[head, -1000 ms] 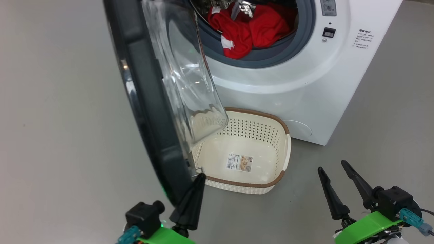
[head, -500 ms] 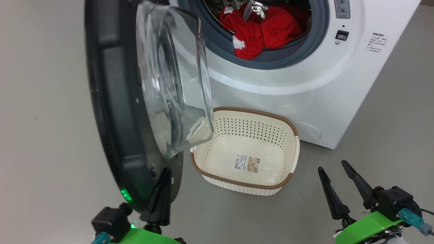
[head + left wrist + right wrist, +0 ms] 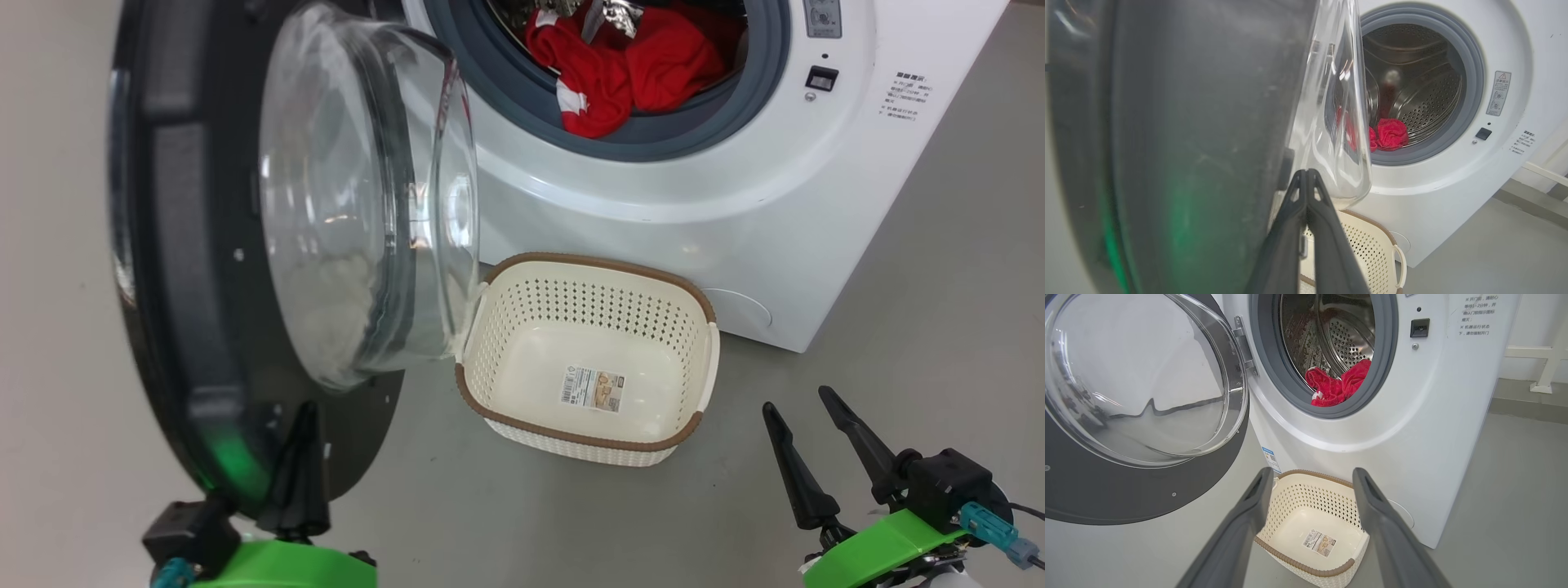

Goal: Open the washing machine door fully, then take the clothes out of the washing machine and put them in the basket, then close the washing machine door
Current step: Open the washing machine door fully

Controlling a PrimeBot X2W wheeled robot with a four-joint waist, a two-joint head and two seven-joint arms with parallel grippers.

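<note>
The washing machine door [image 3: 188,327] stands swung out to the left, its glass bowl [image 3: 351,204] facing the basket. My left gripper [image 3: 306,408] is shut, its tip against the door's dark inner face near the bottom edge; the left wrist view shows the closed fingers [image 3: 1312,204] beside the door [image 3: 1188,143]. Red clothes [image 3: 620,73] lie at the front of the drum of the washing machine [image 3: 735,204]. The cream basket [image 3: 588,263] stands on the floor below the opening with nothing in it but its label. My right gripper [image 3: 796,400] is open and holds nothing, low at the right, and points at the basket [image 3: 1306,564].
Grey floor lies on both sides of the machine. In the right wrist view, the door hinge [image 3: 1245,347] sits left of the grey gasket [image 3: 1384,367]. A white frame [image 3: 1543,363] stands by the wall at the far right.
The door has swung further left and open, and my left gripper has moved left along with it. The head view shifted a little. The right gripper has stayed put.
</note>
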